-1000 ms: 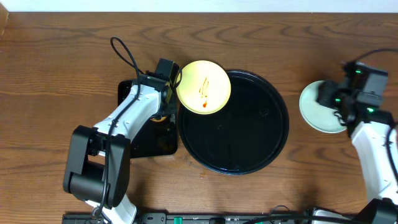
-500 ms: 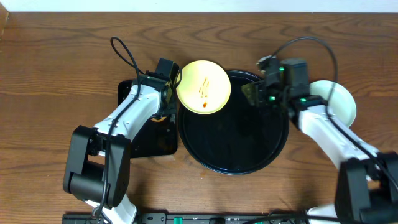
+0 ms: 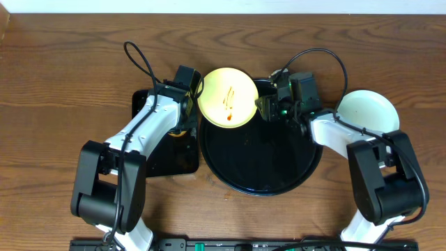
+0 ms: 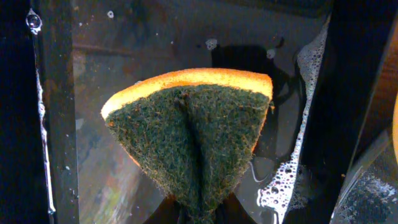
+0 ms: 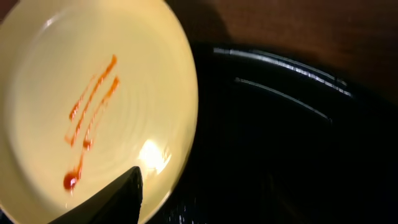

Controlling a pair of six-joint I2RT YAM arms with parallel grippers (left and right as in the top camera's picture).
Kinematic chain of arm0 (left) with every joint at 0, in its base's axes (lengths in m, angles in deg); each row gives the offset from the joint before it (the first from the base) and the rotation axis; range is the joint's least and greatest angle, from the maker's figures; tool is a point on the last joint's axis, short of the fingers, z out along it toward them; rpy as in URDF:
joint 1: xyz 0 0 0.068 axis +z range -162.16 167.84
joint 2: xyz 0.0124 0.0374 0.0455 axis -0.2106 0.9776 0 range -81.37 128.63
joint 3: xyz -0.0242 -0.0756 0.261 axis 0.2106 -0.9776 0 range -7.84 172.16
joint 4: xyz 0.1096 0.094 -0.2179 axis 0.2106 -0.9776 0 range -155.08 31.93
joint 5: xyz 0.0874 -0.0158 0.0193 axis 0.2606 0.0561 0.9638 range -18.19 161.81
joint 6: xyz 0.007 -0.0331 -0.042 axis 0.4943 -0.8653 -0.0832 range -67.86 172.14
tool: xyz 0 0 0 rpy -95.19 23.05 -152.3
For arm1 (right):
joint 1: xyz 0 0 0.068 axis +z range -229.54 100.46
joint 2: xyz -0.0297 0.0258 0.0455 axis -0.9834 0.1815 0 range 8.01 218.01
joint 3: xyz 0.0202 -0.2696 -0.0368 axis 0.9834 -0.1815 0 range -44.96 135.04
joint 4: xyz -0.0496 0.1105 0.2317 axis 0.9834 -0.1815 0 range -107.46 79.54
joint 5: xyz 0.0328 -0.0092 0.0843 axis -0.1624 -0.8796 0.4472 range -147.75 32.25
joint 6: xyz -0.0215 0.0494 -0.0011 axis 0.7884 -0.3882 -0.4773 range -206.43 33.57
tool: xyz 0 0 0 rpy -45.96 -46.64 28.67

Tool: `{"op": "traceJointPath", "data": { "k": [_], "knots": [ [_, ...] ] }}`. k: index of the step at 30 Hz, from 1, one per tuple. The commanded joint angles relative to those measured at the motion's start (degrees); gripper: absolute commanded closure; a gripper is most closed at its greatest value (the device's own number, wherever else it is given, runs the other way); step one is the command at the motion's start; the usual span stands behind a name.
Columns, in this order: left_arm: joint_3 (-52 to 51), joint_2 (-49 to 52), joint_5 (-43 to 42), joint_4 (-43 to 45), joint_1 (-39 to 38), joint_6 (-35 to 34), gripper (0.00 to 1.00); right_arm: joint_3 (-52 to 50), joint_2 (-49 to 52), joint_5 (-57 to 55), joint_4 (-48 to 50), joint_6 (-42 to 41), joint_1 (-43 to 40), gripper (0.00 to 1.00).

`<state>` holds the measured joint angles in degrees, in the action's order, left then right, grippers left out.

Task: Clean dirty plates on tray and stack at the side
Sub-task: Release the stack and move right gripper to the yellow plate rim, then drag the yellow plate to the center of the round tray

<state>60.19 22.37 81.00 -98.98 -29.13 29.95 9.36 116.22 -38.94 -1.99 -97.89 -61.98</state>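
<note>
Overhead, the sauce-streaked yellow plate (image 3: 228, 97) rests on the far-left rim of the round tray (image 3: 265, 162), the right gripper (image 3: 267, 109) at its edge, probably to steady it. Left wrist: the left gripper (image 4: 199, 213) pinches a folded sponge (image 4: 189, 134) tight, ready to scrub. Right wrist: one finger (image 5: 115, 196) shows; its opening is unclear.

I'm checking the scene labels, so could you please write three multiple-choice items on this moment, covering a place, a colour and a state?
1. Relative to the round tray, the mint plate lies: A inside it; B on the table to its right; C on its left.
2. The sauce-streaked plate is: A pale yellow; B mint; C black.
3. The left gripper is: A open, empty; B shut on a sponge; C shut on a plate.
Answers: B, overhead shows it on wood beyond the rim; A, red streaks cross yellow; B, the wrist view shows it pinched.
</note>
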Motion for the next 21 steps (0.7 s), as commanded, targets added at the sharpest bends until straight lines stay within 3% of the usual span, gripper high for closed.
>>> {"op": "traceJointPath", "data": {
  "k": [1, 11, 13, 17, 21],
  "knots": [
    [-0.4, 0.4, 0.3, -0.2, 0.2, 0.5, 0.89, 0.2, 1.3, 0.4, 0.8, -3.4, 1.2, 0.44],
    [-0.4, 0.4, 0.3, -0.2, 0.2, 0.5, 0.88, 0.2, 2.8, -2.4, 1.1, -8.0, 3.3, 0.55],
    [-0.4, 0.4, 0.3, -0.2, 0.2, 0.5, 0.88, 0.2, 3.3, -2.5, 1.2, -9.8, 3.3, 0.6],
    [-0.4, 0.4, 0.3, -0.2, 0.2, 0.5, 0.88, 0.2, 3.5, -2.4, 1.2, -10.4, 3.4, 0.82],
    [-0.4, 0.4, 0.3, -0.2, 0.2, 0.5, 0.88, 0.2, 3.5, -2.4, 0.3, -10.4, 3.5, 0.92]
  ]
}}
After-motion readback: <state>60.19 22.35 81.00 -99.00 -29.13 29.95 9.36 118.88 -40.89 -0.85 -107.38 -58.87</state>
